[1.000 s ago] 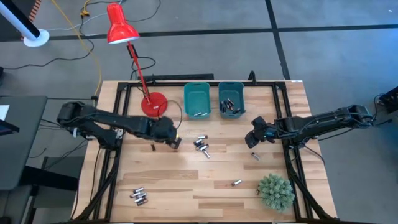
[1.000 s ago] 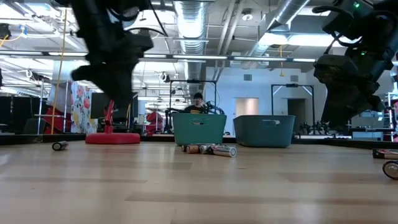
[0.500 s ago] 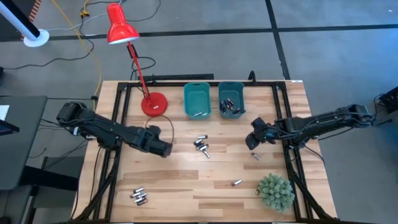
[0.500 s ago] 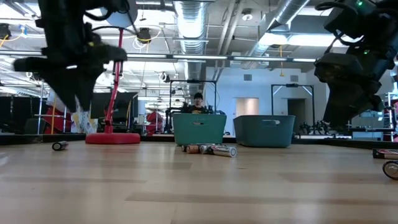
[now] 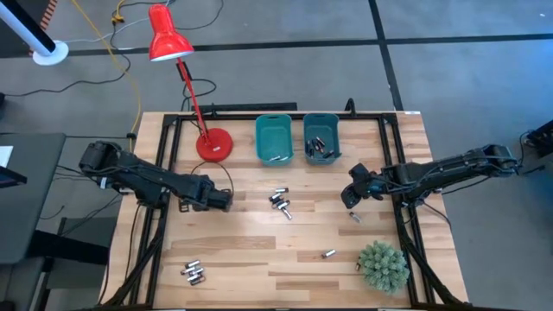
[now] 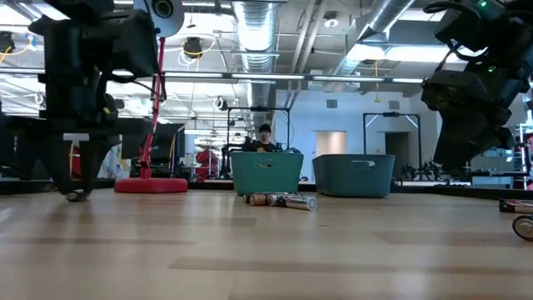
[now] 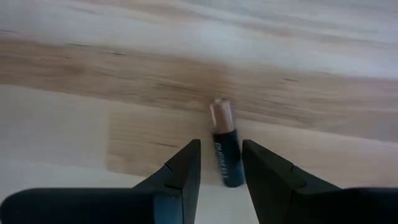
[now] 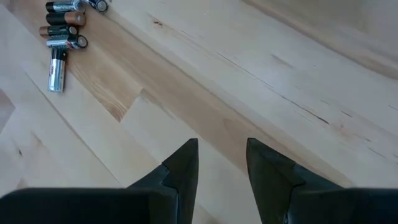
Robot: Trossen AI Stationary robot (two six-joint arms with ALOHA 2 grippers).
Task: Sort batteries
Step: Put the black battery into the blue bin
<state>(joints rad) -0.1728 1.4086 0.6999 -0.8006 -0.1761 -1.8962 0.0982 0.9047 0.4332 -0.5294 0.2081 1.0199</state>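
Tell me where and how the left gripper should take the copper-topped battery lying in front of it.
Grip the battery across its dark barrel, mid-length, coming straight down. It lies flat on the table, already lined up between the open fingers of the left gripper, so closing on its round sides should hold it better than on the ends.

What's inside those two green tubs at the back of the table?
The right teal bin holds a pile of dark batteries. The left teal bin shows two light cells near its front wall. Anything beneath the pile is covered.
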